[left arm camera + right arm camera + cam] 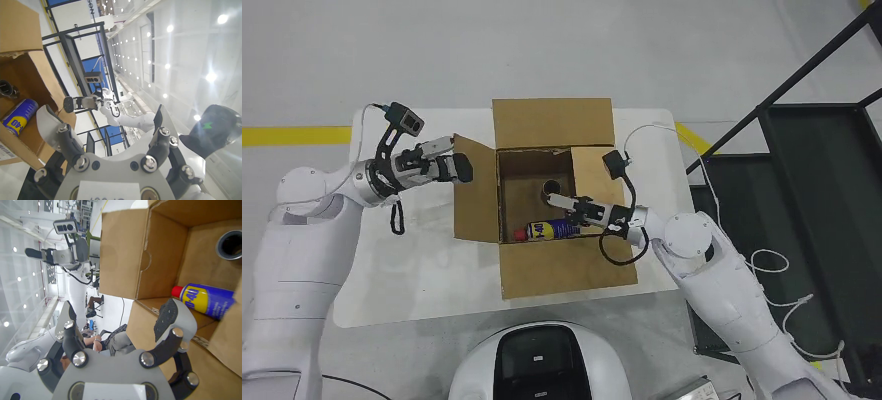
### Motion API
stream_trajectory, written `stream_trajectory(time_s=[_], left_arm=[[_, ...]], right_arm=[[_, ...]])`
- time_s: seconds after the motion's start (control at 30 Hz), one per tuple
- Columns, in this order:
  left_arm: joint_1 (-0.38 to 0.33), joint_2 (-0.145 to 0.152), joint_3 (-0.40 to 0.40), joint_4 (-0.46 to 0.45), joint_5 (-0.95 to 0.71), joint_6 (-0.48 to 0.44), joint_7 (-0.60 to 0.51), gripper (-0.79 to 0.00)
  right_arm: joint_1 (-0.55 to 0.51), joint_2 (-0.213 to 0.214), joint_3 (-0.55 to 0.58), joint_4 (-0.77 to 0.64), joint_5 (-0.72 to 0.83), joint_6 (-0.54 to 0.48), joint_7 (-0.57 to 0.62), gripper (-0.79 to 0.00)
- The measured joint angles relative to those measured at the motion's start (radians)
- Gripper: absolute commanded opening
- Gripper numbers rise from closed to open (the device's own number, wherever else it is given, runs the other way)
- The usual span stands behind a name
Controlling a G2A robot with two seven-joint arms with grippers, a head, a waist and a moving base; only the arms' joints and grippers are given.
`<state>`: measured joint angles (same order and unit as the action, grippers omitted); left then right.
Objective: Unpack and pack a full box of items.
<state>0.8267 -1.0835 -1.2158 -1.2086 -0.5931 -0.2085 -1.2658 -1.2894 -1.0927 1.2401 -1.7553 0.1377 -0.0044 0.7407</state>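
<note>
An open cardboard box (552,120) stands in the middle of the table with its flaps spread out. Inside lie a blue and yellow spray can (547,230) (206,300) (18,118) with a red cap, and a dark upright cylinder (552,187) (229,244) (6,91). My right gripper (562,205) (119,317) hangs open over the box's inside, just above the can, holding nothing. My left gripper (464,167) (103,121) is open and empty beside the box's left flap (474,190), outside the box.
The box rests on a white table (412,270) with bare surface to its left and front. A black metal rack (802,180) stands close to the table's right side. A yellow floor line (292,135) runs under the table.
</note>
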Motion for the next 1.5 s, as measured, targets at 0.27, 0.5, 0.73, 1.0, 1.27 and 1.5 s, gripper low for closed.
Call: stream_trajectory(time_s=[0.27,0.5,0.73,1.0,1.27,1.5], left_arm=[[-0.039,0.005,0.046,0.151,0.199,0.032,0.06,0.0],[-0.024,0.008,0.06,0.245,0.286,0.014,0.118,0.0],[-0.047,-0.028,0.149,0.318,0.284,-0.012,0.163,0.0],[-0.107,-0.03,0.143,0.201,0.284,-0.044,0.115,0.0],[-0.146,-0.036,0.181,-0.024,0.3,0.035,0.063,0.0],[-0.239,-0.108,0.375,0.024,0.316,0.089,0.159,0.0]], right_arm=[[-0.135,0.023,0.152,-0.05,0.026,-0.017,0.006,0.0],[-0.16,0.027,0.164,-0.063,0.029,-0.023,0.009,0.0],[-0.16,0.026,0.15,-0.061,0.026,-0.022,0.005,0.0],[-0.165,0.03,0.169,-0.07,0.03,-0.029,0.013,0.0],[-0.198,0.037,0.233,-0.063,0.048,-0.046,-0.004,0.0],[-0.257,0.043,0.302,-0.057,0.074,-0.056,-0.026,0.0]])
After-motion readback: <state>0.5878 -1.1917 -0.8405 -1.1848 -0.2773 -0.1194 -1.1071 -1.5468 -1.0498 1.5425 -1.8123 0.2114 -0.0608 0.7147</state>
